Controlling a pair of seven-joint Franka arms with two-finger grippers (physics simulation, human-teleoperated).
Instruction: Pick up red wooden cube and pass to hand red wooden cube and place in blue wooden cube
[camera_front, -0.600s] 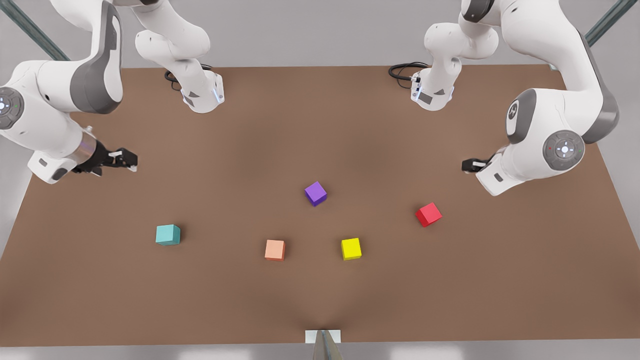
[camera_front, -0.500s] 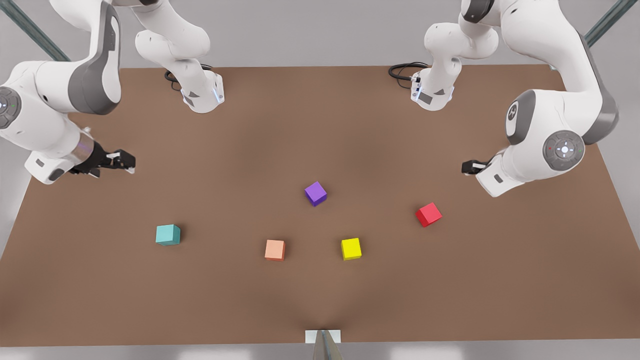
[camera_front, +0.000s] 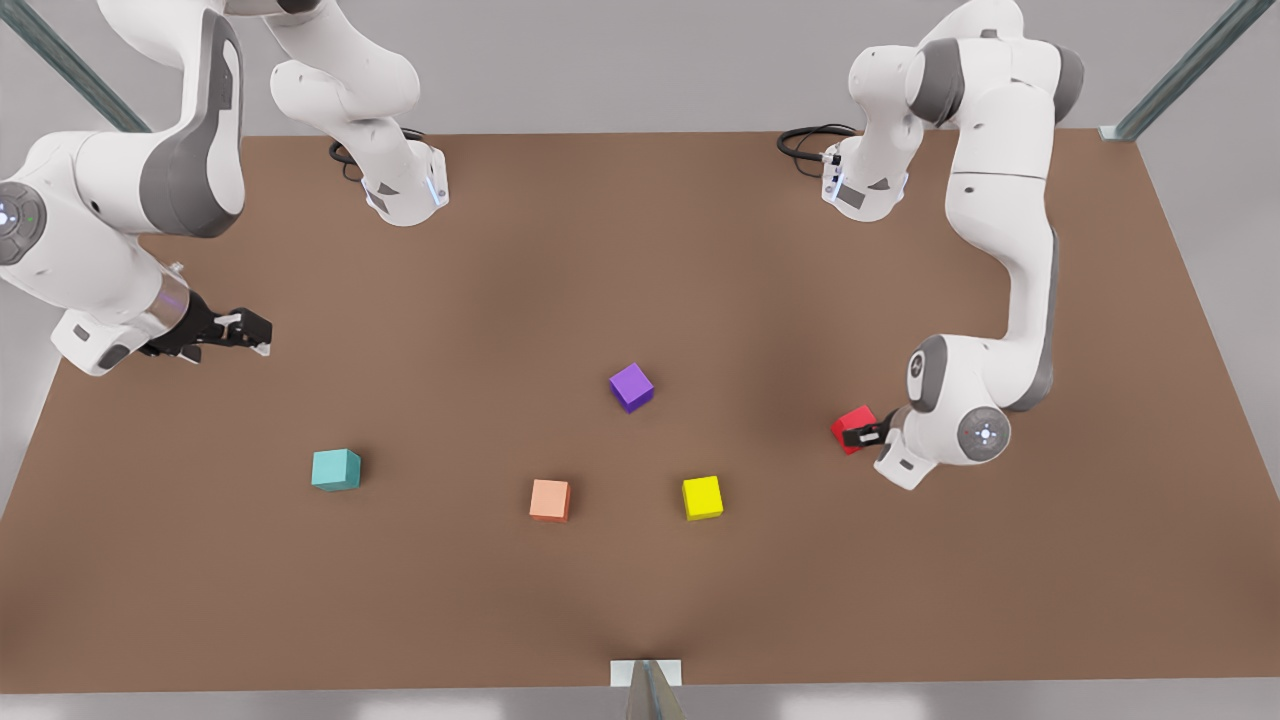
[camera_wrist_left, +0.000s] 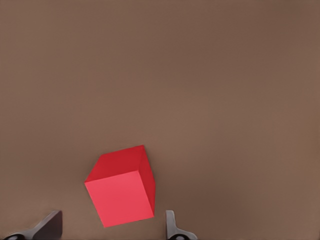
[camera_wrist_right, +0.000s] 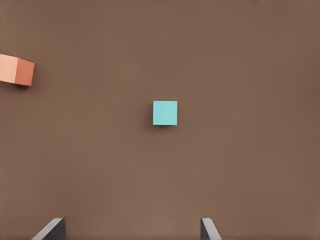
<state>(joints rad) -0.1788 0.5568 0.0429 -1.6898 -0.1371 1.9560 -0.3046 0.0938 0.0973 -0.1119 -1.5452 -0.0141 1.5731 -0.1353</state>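
Left gripper spread at the red cube; right gripper held apart.
Front view: the left gripper (camera_front: 868, 433) is set against the red wooden cube (camera_front: 855, 427) on the table (camera_front: 640, 250); the right gripper (camera_front: 240, 330) is held high, well apart from the blue wooden cube (camera_front: 335, 469). Left wrist view: the red wooden cube (camera_wrist_left: 121, 186) is seen between parted fingertips (camera_wrist_left: 171, 226), untouched. Right wrist view: the blue wooden cube (camera_wrist_right: 165, 113) is seen beyond spread fingertips (camera_wrist_right: 207, 228).

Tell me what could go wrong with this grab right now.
The left gripper is open at the red wooden cube, but the cube sits rotated and off-centre between the fingers, so closing might twist or push it away. The right gripper waits high above the blue wooden cube, far across the table, so the handover is long.
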